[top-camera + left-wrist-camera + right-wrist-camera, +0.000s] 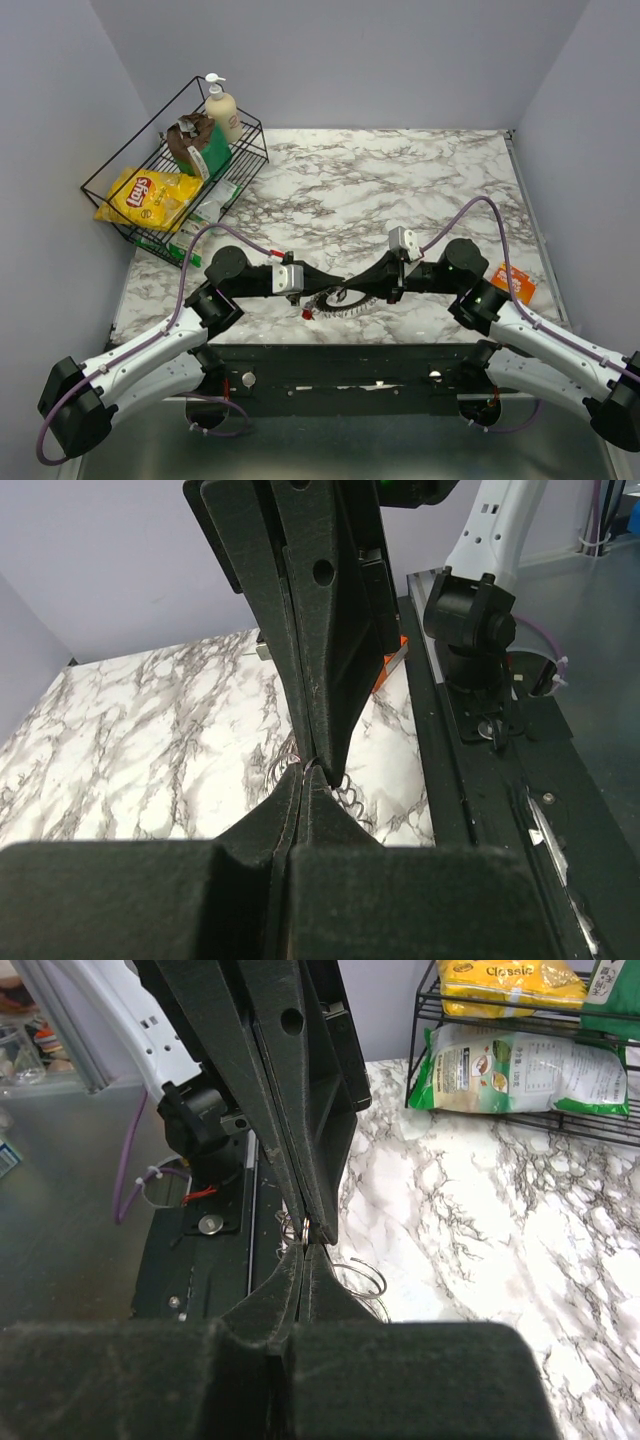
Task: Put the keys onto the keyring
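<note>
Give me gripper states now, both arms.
Left gripper: closed, tips at the keyring; grip unclear.
Right gripper: closed, tips at the keyring; grip unclear.

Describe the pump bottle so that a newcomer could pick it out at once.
Start at the black wire basket at the far left corner of the marble table. At its back end stands the pump bottle, cream-coloured with a white pump; its neighbours are all soft bags.

We see a marble table (pixel 400 180) — wire basket (pixel 252 150) at its far-left corner, orange piece (pixel 513 284) by its right edge, keyring (pixel 345 305) mid near edge.
</note>
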Available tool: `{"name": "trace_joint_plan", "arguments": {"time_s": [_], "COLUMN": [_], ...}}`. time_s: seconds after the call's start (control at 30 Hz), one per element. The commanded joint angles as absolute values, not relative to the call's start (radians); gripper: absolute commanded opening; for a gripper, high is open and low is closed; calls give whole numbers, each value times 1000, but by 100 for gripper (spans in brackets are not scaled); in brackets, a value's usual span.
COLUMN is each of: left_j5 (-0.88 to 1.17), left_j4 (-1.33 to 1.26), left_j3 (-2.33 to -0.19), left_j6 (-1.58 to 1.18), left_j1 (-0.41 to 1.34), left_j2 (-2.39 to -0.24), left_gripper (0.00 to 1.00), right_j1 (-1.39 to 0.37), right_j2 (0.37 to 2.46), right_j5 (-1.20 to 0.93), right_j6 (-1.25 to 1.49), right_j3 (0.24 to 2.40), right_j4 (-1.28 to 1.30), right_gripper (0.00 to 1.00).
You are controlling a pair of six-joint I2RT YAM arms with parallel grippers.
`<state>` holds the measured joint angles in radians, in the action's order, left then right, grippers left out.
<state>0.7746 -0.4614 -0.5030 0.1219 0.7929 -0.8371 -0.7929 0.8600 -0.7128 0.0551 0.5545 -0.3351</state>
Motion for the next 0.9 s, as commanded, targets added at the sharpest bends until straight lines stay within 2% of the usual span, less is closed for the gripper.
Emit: {"name": "trace_joint_plan", "arguments": {"time_s": [0.0,0.17,0.23,0.27,0.33,0.37,0.5,0.67,0.87], "left_j5": [813,804,792,787,769,762,727,661,618], "left_j4": [-511,-450,-376,-347,-240,-201,-13,245,549], "left_j3": [-546,-574,-589,-607,-630,-656,-730,-866,-1078], "left_j6": [118,147,173,204,239,256,354,434,483], "left_j1": [804,804,804,804,804,804,805,804,804], "left_j2": [-839,-827,-822,-815,-808,-802,-790,-810,-926], "left_gripper": [0,0,6,13,23,34,55,64,66], "right_j1": [-801,-801,-801,-802,-801,-801,-799,-801,-801], "right_j2": [859,853,853,851,850,851,857,874,890], "right_j5": [-709,-695,-681,-681,-663,-660,-664,-664,-635], "right_j6": [66,63,54,49,45,40,26,11,-60], "right_j3": [584,592,603,612,621,627,658,684,733], "right_j4": [-337,-327,-307,-298,-273,-265,-227,-186,-95], "right_gripper": [1,1,1,1,1,1,1,1,1]}}
